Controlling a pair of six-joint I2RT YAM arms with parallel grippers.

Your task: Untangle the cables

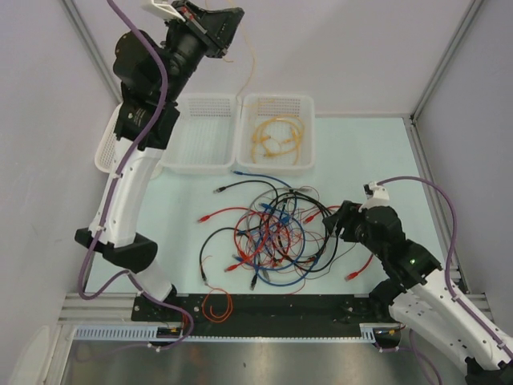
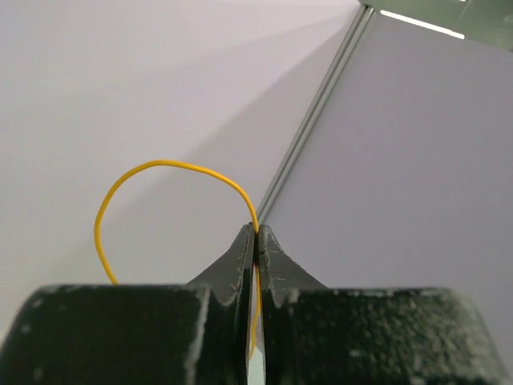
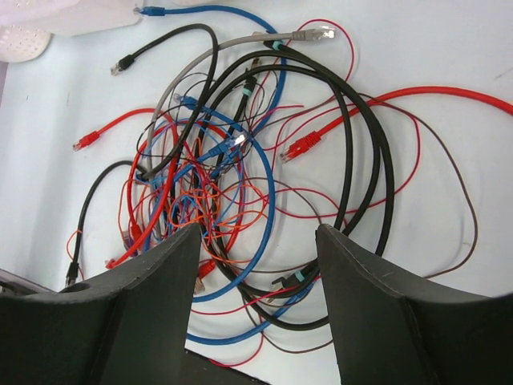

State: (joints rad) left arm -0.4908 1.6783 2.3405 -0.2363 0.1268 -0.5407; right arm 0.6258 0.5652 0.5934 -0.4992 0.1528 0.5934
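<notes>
**Cables (image 1: 272, 228) heaped mid-table, one yellow wire held high**

We see the left tool (image 2: 256, 233) raised well above the far side of the table (image 1: 385, 160). Its jaws are pressed together on a thin yellow wire (image 2: 160, 164). In the left wrist view the wire arcs up out of the closed tips and curves back down behind the left finger. From above, the same wire drops from the tool toward the right-hand white basket (image 1: 272, 168), which holds a loose coil of pale orange cable (image 1: 276, 136). We cannot tell whether the wire's end touches that basket. An empty-looking white basket (image 1: 200, 166) sits just beside it on the left.

The right tool (image 3: 256, 233) hangs low at the right edge of the heap. Its jaws stand apart with nothing between them, and the tangle shows through the gap.

The heap lies on the table between the two arms, near the baskets. It is made of red, blue, black and grey loops crossing one another, with thin red and orange wires threaded through. A blue plug end (image 3: 151, 11) and a black one (image 3: 122, 64) point toward the baskets. A red plug (image 1: 357, 271) lies just beside the right arm. One orange loop (image 1: 216, 305) lies apart, at the near edge.
</notes>
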